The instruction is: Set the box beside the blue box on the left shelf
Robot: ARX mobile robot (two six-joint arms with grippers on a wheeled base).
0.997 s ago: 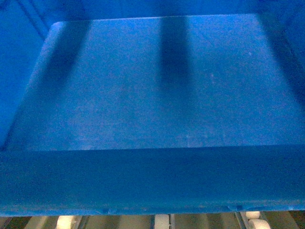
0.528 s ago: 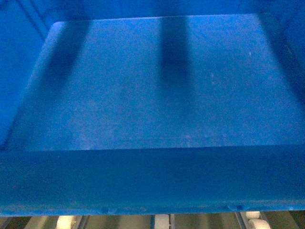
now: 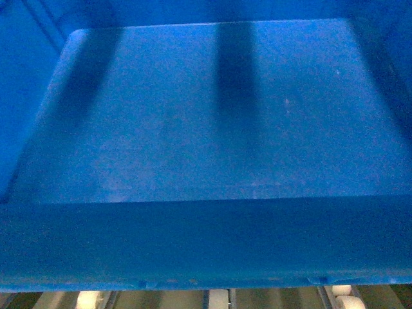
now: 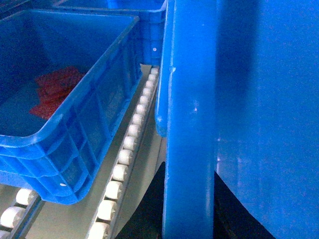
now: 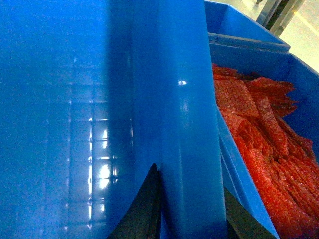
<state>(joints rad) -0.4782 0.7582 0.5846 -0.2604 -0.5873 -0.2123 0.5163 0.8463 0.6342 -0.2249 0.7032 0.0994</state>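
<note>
Head view is almost all box: we look straight down into its smooth floor, three dark shadow bands across it, near rim along the bottom of the picture. Under that rim a strip of the left shelf shows, white rollers between grey rails.

Left wrist view: the box's thick rim runs up the middle of the picture, inside wall to the right of it. At the bottom, dark shapes sit either side of the rim. We take these for the left gripper fingers clamped over the rim, one inside, one outside. To the outer side of that gripper lies a row of white rollers, and beyond it a second blue crate resting on the rollers with some red material in it. A gap with the roller row separates that crate from the held box. Another blue crate sits further back.

Right wrist view: same arrangement mirrored. The rim goes up the middle, glossy inner wall with a faint grid on the left, and black fingers straddle the rim at the bottom, so the right gripper is closed on the rim too. Just outside it a blue crate full of red mesh bags stands close alongside the box.

We cannot tell whether the box is resting on the rollers or is lifted.
</note>
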